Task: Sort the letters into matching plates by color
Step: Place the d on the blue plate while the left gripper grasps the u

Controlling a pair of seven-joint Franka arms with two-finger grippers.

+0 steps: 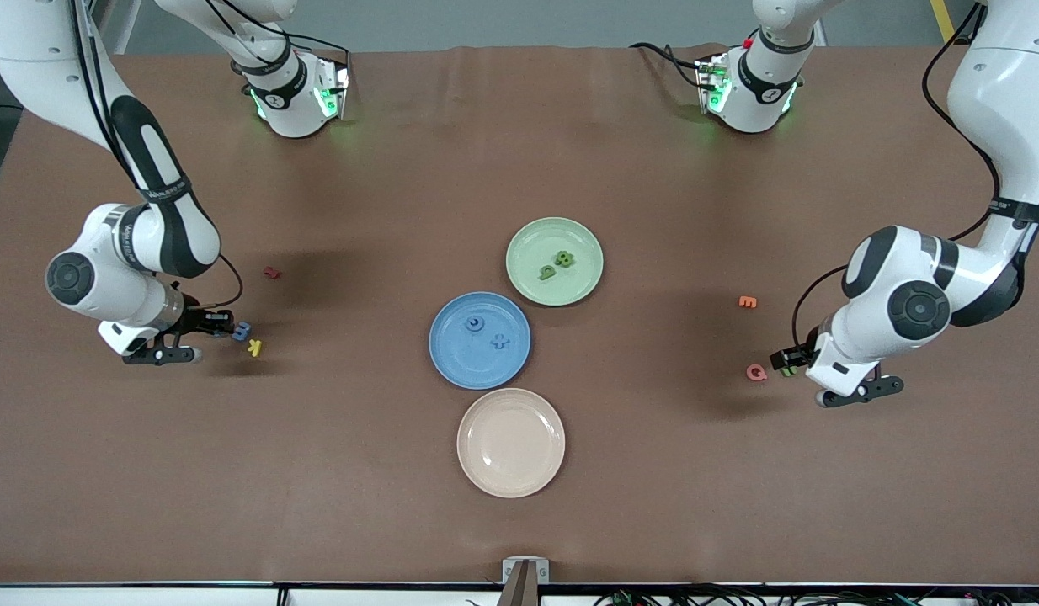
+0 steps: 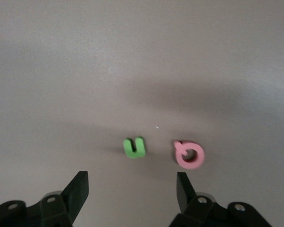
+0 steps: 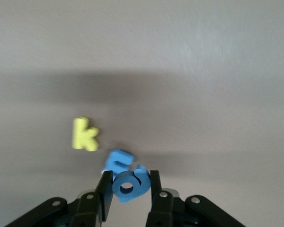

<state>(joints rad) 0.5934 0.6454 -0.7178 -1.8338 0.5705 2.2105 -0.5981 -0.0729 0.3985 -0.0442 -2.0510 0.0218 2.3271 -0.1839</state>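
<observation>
Sorting is judged about half done. Three plates lie mid-table: the pale green plate (image 1: 528, 248) holds two green letters (image 1: 556, 264), the blue plate (image 1: 452, 358) holds two blue letters (image 1: 487, 332), and the cream plate (image 1: 511, 442) is left bare. Toward the right arm's end, a blue letter (image 3: 128, 185) is clamped between the narrowed fingers of the right gripper (image 3: 128, 191), above a second blue one (image 3: 118, 160) beside a yellow K (image 3: 84, 134). At the left arm's end, a green letter (image 2: 134, 147) lies unheld beside a pink Q (image 2: 189, 154), just ahead of the left gripper (image 2: 131, 191), whose fingers are spread wide. Eleven letters can be counted.
</observation>
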